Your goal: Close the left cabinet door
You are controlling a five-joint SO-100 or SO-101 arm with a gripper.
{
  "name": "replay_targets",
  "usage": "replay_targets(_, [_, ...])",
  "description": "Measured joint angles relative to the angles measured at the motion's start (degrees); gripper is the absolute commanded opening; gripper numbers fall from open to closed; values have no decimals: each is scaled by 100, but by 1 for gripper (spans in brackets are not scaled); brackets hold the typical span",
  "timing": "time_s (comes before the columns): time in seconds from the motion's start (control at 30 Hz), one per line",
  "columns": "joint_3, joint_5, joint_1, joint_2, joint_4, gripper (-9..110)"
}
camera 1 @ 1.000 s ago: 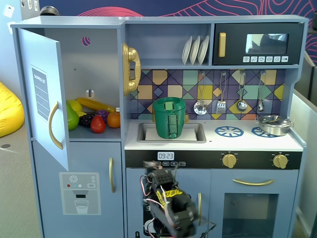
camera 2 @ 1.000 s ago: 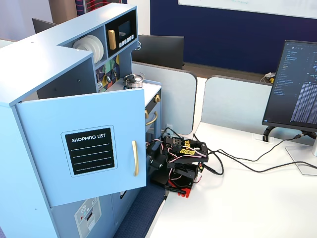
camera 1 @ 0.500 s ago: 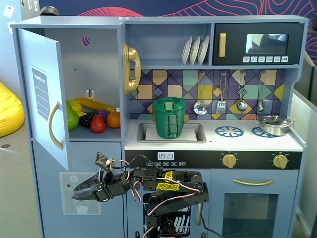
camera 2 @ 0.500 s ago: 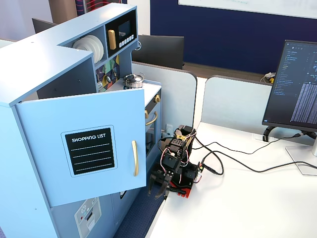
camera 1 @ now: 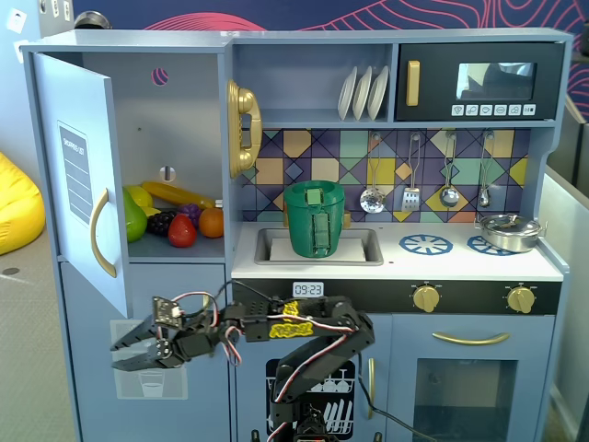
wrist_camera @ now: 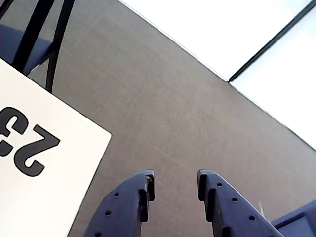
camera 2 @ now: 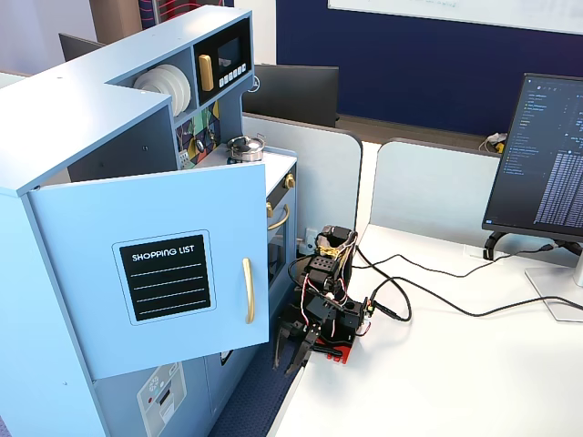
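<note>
Left cabinet door (camera 2: 155, 264) swung wide open, handle (camera 2: 247, 289) vert.; claw (camera 1: 124, 350) spread, empty, below it.

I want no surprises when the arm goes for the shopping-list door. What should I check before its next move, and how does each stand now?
1. Left cabinet door swung open, needs closing: ok.
2. Gripper empty, jaws apart: ok.
3. Gripper reaches the door: not ok; in a fixed view it hangs below the door's bottom edge, apart from it.
4. Toy fruit sits inside the shelf edge: ok.
5. Gold handle unobstructed: ok.
</note>
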Motion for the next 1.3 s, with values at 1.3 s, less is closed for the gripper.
replay_targets(1.3, [-4052, -1081, -677, -3375, -413, 0])
